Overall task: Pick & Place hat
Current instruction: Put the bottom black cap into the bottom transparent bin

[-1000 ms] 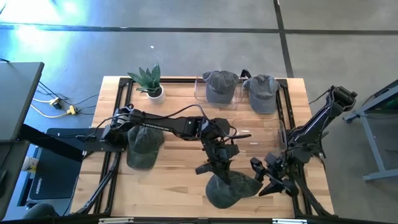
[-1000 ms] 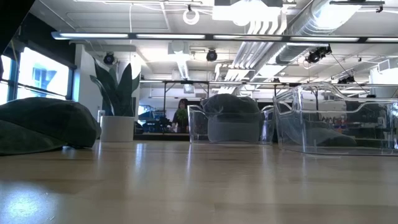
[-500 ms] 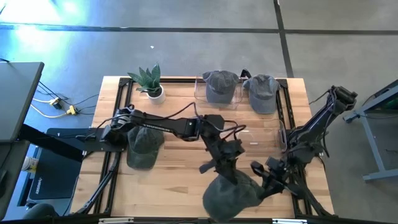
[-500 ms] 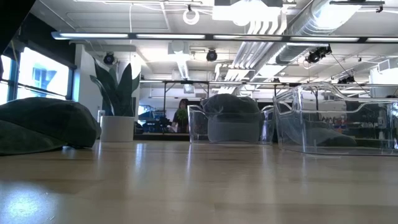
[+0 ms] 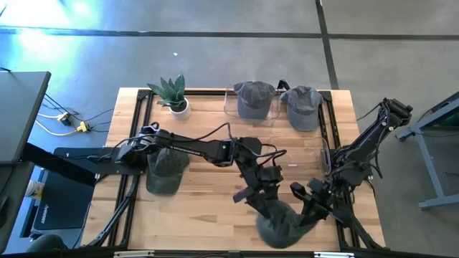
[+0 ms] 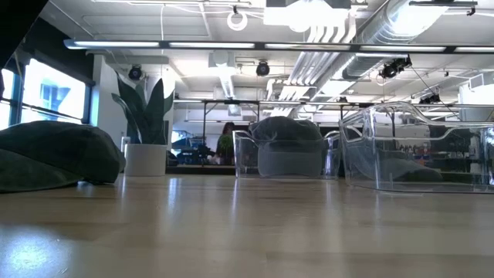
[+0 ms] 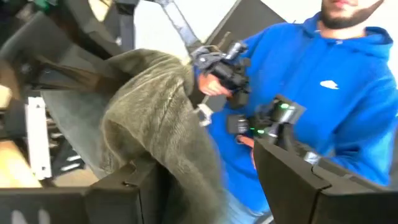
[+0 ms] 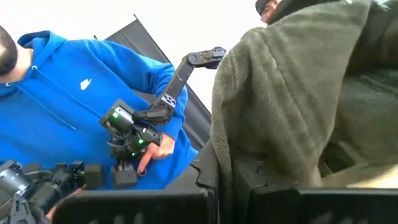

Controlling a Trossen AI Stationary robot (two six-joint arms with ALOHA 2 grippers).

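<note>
My left gripper (image 5: 267,203) is opening around the grey-green fabric hat (image 5: 285,224) near the front edge of the light wooden table (image 5: 208,179), right of centre. In my left wrist view the cloth (image 7: 158,130) bunches between my dark fingers (image 7: 134,186) and hangs over them. My right gripper (image 5: 310,203) comes in from the other side and pinches the same hat; in its wrist view the fabric (image 8: 280,87) drapes over my finger (image 8: 224,180).

Both wrist views look past the hat to a person in a blue hooded top (image 7: 323,81) holding dark control handles (image 8: 127,140).

Another dark hat (image 5: 165,168) lies on the table's left side. At the back edge stand a small potted plant in a white pot (image 5: 174,97), a clear plastic box (image 5: 247,106) with a grey hat (image 5: 253,98) in it, and a further grey hat (image 5: 303,107) just beside it.
</note>
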